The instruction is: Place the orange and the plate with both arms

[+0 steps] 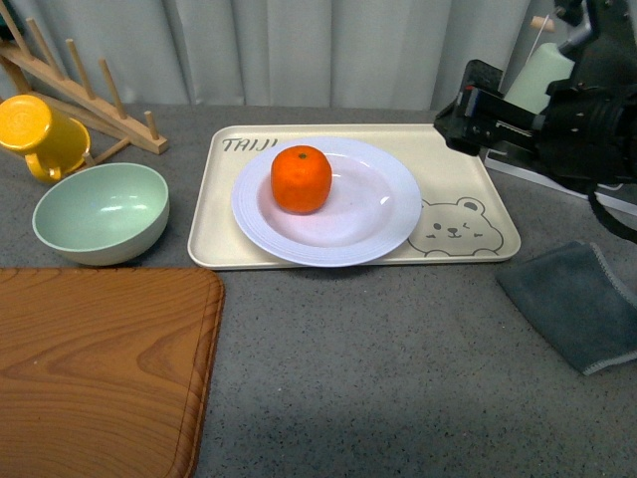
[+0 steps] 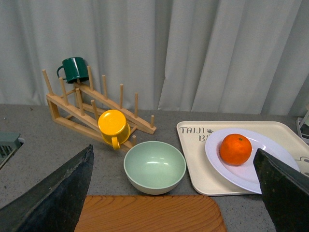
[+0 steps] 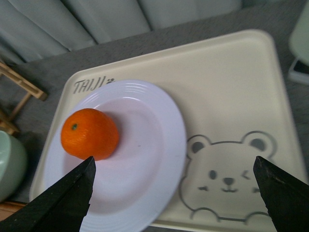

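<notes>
The orange (image 1: 302, 178) sits on the left part of the white plate (image 1: 378, 214). The plate rests on the beige bear tray (image 1: 468, 234). My right gripper (image 1: 468, 115) is open and empty, above the tray's far right corner. In the right wrist view the orange (image 3: 90, 134) and plate (image 3: 149, 159) lie below, and the open gripper (image 3: 176, 198) hovers over the plate's edge and the bear drawing. My left gripper (image 2: 176, 193) is open and empty and does not show in the front view. Its view shows the orange (image 2: 235, 149) on the plate (image 2: 251, 171).
A pale green bowl (image 1: 102, 212) stands left of the tray, with a yellow mug (image 1: 40, 134) and a wooden rack (image 1: 90, 95) behind it. A wooden board (image 1: 100, 368) lies front left. A grey cloth (image 1: 582, 304) lies at the right. A green mug (image 2: 75, 69) hangs on the rack.
</notes>
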### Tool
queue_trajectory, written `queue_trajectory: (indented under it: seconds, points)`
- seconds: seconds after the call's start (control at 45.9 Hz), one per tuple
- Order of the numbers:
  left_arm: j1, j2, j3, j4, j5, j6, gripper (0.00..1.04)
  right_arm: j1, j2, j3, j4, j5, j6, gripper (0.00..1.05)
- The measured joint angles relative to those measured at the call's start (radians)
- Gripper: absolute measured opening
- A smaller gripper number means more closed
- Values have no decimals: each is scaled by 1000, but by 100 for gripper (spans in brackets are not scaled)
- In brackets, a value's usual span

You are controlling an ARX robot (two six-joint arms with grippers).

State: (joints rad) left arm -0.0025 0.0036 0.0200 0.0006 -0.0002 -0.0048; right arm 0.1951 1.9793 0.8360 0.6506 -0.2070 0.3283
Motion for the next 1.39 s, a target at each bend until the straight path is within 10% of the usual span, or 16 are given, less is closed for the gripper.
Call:
queue_trajectory:
  seconds: [0.37, 0.654, 0.915, 1.089, 1.394]
  points:
    - [0, 0, 0, 0, 0, 0, 98, 4, -430, -502, 235, 344, -443, 96]
    - [0, 0, 0, 0, 0, 0, 98, -76, -816, -709, -55, 337, -398, 96]
    - [0, 0, 0, 0, 0, 0, 98, -92, -870, -748, -27, 328, -386, 95]
    - [0, -2, 0, 0, 0, 0, 98, -157, -747, -841, 538, 220, -347, 63]
    - [0, -2, 0, 0, 0, 0, 98, -193, -1164, -841, 190, 209, -339, 8]
